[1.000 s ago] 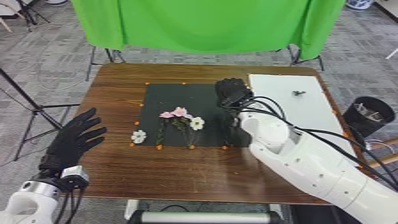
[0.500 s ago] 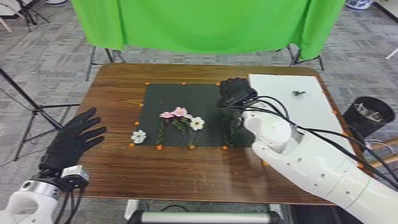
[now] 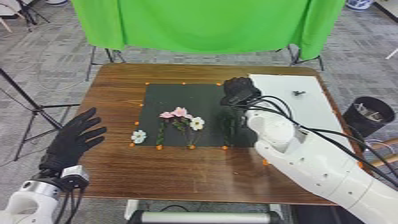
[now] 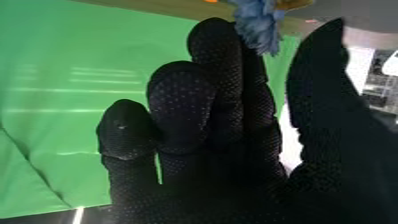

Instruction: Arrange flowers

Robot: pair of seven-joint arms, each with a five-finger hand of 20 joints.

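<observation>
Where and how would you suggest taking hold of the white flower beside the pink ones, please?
Probably best by its thin stem, just below the white blossom, coming from above and slightly from the right: the pink flowers crowd its left side, and the stem runs toward the near edge of the dark mat.

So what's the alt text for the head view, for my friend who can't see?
A black-gloved right robot hand is at the right side of a dark mat, where pink flowers and a white flower lie. The left robot hand is by the left edge of the brown table, with a green cloth hanging behind.
</observation>
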